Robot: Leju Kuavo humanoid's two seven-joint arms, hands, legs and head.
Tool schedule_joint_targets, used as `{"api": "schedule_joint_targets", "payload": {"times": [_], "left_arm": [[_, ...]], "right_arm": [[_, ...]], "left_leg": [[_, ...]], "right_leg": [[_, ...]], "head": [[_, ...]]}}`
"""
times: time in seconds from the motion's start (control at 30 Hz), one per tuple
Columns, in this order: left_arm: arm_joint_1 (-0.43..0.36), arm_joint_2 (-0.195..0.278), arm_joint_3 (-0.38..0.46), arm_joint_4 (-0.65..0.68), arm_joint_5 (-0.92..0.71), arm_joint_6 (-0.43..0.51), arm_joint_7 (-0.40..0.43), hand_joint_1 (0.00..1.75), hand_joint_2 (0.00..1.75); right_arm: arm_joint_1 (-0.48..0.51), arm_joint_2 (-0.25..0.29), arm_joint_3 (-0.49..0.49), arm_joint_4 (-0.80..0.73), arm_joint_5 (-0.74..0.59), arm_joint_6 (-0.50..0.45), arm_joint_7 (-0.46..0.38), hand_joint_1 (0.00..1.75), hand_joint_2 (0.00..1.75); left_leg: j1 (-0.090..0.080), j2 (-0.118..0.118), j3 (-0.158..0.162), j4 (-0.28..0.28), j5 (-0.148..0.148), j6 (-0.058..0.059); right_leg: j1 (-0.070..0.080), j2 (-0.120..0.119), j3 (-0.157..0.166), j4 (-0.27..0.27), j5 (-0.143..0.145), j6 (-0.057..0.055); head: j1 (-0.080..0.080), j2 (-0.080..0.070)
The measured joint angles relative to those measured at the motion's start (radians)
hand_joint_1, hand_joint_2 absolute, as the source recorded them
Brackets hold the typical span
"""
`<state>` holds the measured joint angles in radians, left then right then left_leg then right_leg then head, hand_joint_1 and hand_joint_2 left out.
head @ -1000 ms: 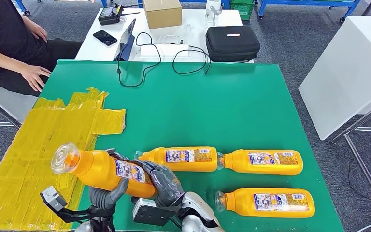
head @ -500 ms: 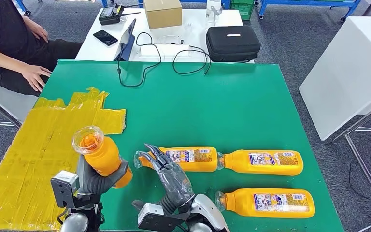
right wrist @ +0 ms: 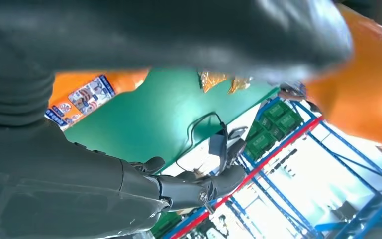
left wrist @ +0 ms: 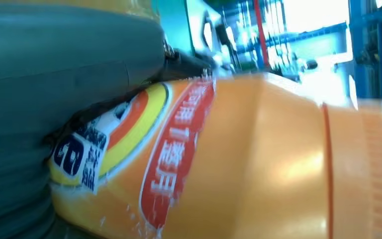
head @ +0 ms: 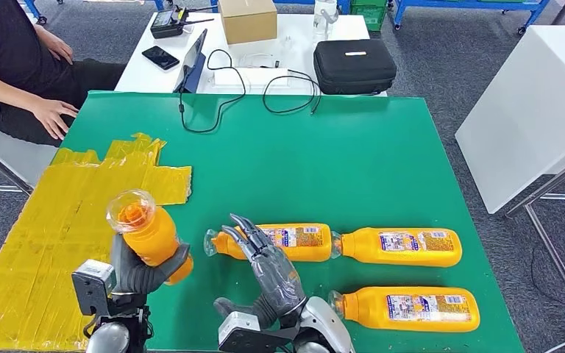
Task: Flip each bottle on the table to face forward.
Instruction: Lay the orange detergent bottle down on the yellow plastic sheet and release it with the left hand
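Note:
My left hand (head: 138, 273) grips an orange bottle (head: 147, 232) and holds it nearly upright above the table's front left, its clear cap toward the camera. The left wrist view shows that bottle (left wrist: 258, 159) close up, its red and yellow label against my hand (left wrist: 54, 99). My right hand (head: 268, 268) is open, fingers spread, hovering just in front of a lying orange bottle (head: 294, 242). Two more orange bottles lie flat: one (head: 401, 246) to its right, one (head: 412, 308) near the front edge. All three show small-print labels upward.
Yellow tape (head: 66, 228) covers the green table's (head: 324, 162) left part. A person's hand (head: 50, 116) rests at the far left corner. Behind stands a white table with a black case (head: 354, 65), cardboard box (head: 247, 18), cables and a phone.
My right hand let go of the lifted bottle and drew back to the right, opening. My left hand swung the bottle from lying across to nearly upright, cap toward the camera.

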<state>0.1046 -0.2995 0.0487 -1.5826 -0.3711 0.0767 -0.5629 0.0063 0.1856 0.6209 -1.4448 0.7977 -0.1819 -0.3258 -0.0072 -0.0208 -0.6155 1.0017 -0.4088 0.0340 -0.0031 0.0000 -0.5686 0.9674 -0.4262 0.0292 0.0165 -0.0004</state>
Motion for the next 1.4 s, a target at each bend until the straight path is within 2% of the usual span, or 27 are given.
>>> {"api": "schedule_joint_targets", "payload": {"times": [0.1,0.13,0.2,0.3,0.43,0.53,0.67,0.9,1.13,1.3,1.4], "left_arm": [[-0.036,0.016,0.033,0.002,-0.305,0.32,0.042,1.75,1.75],[-0.053,0.027,0.048,0.004,-0.369,0.39,0.054,1.75,1.75],[-0.079,0.052,0.079,0.009,-0.43,0.448,0.065,1.75,1.75],[-0.093,0.072,0.109,0.015,-0.48,0.479,0.066,1.75,1.75],[-0.096,0.077,0.114,0.018,-0.546,0.509,0.075,1.75,1.75],[-0.098,0.083,0.103,0.033,-0.63,0.53,0.128,1.75,1.75],[-0.126,0.122,0.091,0.141,-0.877,0.59,0.26,1.75,1.75],[-0.179,0.185,0.161,0.312,-1.129,0.617,0.29,1.75,1.75],[-0.202,0.244,0.173,0.425,-1.191,0.617,0.374,1.75,1.75],[-0.226,0.284,0.142,0.551,-1.198,0.621,0.441,1.75,1.75],[-0.243,0.302,0.122,0.605,-1.199,0.629,0.452,1.75,1.75]], "right_arm": [[0.004,-0.005,-0.007,-0.025,-0.019,-0.013,-0.006,0.0,0.0],[0.006,-0.008,-0.011,-0.033,-0.03,-0.013,-0.008,0.0,0.0],[0.007,-0.014,-0.02,-0.045,-0.049,-0.009,-0.013,0.0,0.0],[0.007,-0.019,-0.028,-0.051,-0.06,-0.006,-0.017,0.0,0.0],[0.005,-0.021,-0.032,-0.051,-0.061,-0.006,-0.017,0.0,0.0],[0.004,-0.023,-0.033,-0.051,-0.062,-0.007,-0.015,0.0,0.0],[-0.014,-0.034,-0.034,-0.051,-0.078,-0.007,-0.01,0.0,0.0],[-0.045,-0.059,-0.036,-0.041,-0.117,-0.002,-0.023,0.0,0.0],[-0.06,-0.078,-0.033,-0.033,-0.14,0.013,-0.032,0.0,0.0],[-0.07,-0.088,-0.027,-0.025,-0.154,0.014,-0.039,0.0,0.0],[-0.073,-0.092,-0.024,-0.021,-0.157,0.014,-0.041,0.0,0.0]], "left_leg": [[0.0,0.0,0.0,0.0,0.0,0.0],[0.001,0.0,0.0,0.0,0.001,-0.001],[0.001,0.0,0.0,0.0,0.001,-0.002],[0.002,0.0,0.0,0.0,0.001,-0.002],[0.001,0.0,0.0,0.0,0.001,-0.002],[0.001,0.0,0.0,0.0,0.001,-0.002],[0.001,0.0,0.0,0.0,0.001,-0.002],[0.002,0.001,0.0,0.0,0.002,-0.003],[0.002,0.0,-0.001,0.0,0.002,-0.003],[0.002,0.0,-0.001,0.0,0.002,-0.003],[0.001,-0.001,0.0,0.0,0.002,-0.003]], "right_leg": [[0.0,0.0,0.0,0.0,0.0,0.0],[0.0,0.0,0.0,0.0,0.0,0.0],[0.001,0.0,0.0,0.0,0.0,0.0],[0.002,0.0,0.0,0.0,0.0,0.0],[0.001,0.0,0.0,0.0,0.0,0.0],[0.001,0.0,0.0,0.0,0.0,0.0],[0.001,0.0,0.0,0.0,0.001,-0.001],[0.002,0.0,0.0,0.001,0.001,-0.001],[0.002,0.0,0.0,0.001,0.0,-0.001],[0.002,0.0,0.0,0.001,0.0,-0.001],[0.001,-0.001,0.0,0.001,0.0,-0.001]], "head": [[0.0,0.0],[0.0,0.0],[0.0,0.0],[0.0,0.0],[0.0,0.0],[0.0,0.0],[0.0,0.0],[0.0,0.0],[0.0,0.0],[0.0,0.0],[0.0,0.0]]}}
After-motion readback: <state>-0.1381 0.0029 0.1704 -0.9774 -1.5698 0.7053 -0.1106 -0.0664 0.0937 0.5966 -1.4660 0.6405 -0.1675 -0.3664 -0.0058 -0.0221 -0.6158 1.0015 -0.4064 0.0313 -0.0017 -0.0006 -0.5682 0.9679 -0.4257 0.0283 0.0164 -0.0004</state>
